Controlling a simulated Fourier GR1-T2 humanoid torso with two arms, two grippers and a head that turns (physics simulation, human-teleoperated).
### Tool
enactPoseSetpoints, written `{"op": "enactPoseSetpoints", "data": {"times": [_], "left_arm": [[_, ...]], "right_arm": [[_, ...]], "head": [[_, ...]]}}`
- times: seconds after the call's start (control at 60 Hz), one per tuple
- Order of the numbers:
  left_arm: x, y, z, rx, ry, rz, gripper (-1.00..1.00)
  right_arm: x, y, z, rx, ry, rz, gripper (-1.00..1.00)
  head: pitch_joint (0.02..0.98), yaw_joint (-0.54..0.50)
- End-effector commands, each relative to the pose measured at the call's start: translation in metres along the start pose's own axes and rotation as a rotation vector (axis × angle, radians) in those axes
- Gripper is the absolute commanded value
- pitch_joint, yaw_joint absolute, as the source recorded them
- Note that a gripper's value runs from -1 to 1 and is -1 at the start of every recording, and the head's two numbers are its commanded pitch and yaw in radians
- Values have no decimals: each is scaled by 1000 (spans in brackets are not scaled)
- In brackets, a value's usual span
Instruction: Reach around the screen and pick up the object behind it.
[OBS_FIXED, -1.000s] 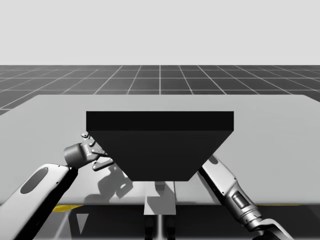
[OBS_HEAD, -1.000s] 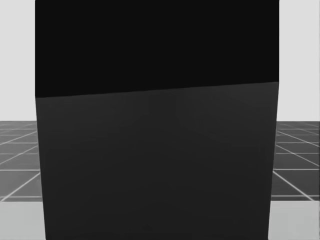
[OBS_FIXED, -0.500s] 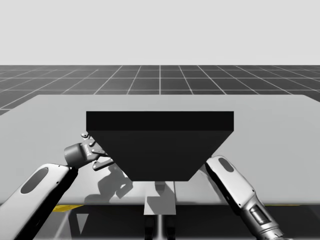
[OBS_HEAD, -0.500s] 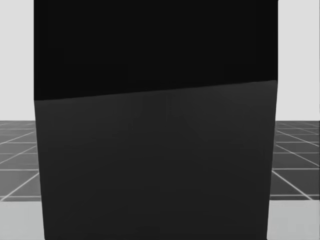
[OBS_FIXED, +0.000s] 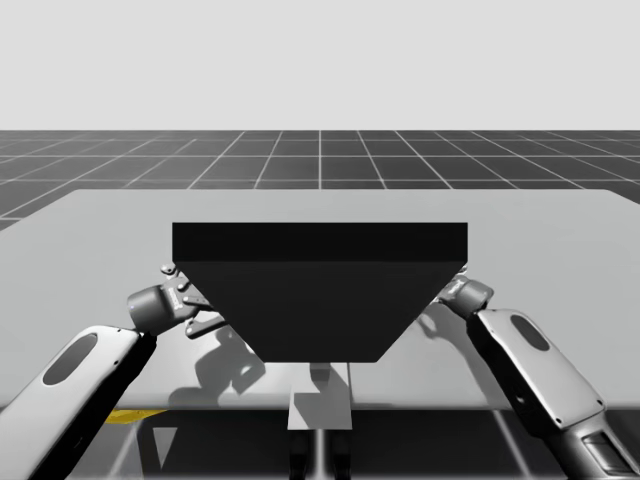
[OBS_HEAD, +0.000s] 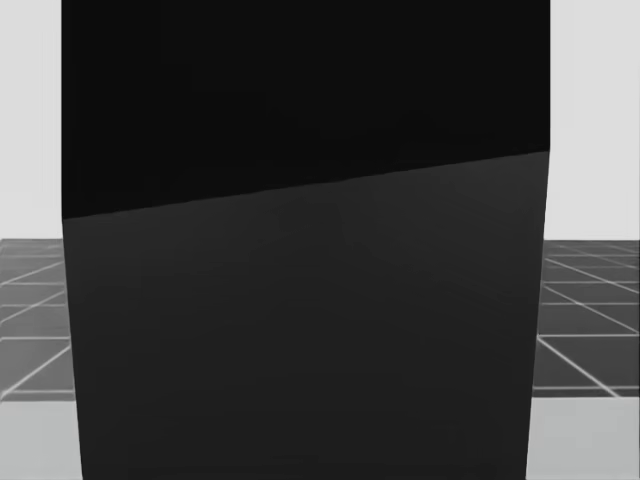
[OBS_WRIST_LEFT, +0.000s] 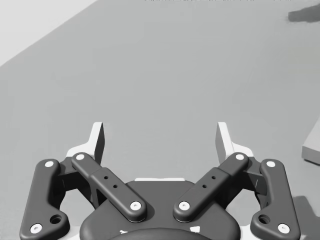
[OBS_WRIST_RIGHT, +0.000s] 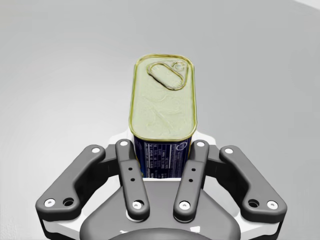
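Observation:
A tall dark screen (OBS_FIXED: 320, 290) stands mid-table and blocks most of the head view (OBS_HEAD: 300, 320). In the right wrist view my right gripper (OBS_WRIST_RIGHT: 162, 150) is shut on an oblong tin can (OBS_WRIST_RIGHT: 162, 100) with a gold pull-tab lid and dark blue sides, held upright above the grey table. In the high view my right arm's wrist (OBS_FIXED: 465, 295) sits at the screen's right edge, and the can is hidden there. My left gripper (OBS_FIXED: 203, 308) hovers at the screen's left edge; it is open (OBS_WRIST_LEFT: 160, 135) over bare table.
The grey table (OBS_FIXED: 560, 240) spreads wide around the screen, with free room left, right and behind. A pale grey block edge (OBS_WRIST_LEFT: 312, 145) lies beside my left gripper. A grey post (OBS_FIXED: 320, 400) stands at the table's front edge.
My right arm has swung outward to the right, and its wrist has come out from behind the screen's right edge. My head has turned slightly. The left arm has hardly moved.

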Motion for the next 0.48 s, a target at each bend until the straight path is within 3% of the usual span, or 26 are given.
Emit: {"op": "enactPoseSetpoints", "data": {"times": [0.017, 0.217, 0.483], "left_arm": [[0, 3, 0, 12, -8, 6, -1000], [0, 3, 0, 13, -8, 5, -1000], [0, 3, 0, 17, -9, 4, -1000]], "right_arm": [[45, -41, 5, -192, -125, -13, 1000], [96, -61, 32, -304, -253, -35, 1000], [176, -53, 79, -382, -445, 44, 1000]], "head": [[149, -23], [150, -22], [147, -23]]}}
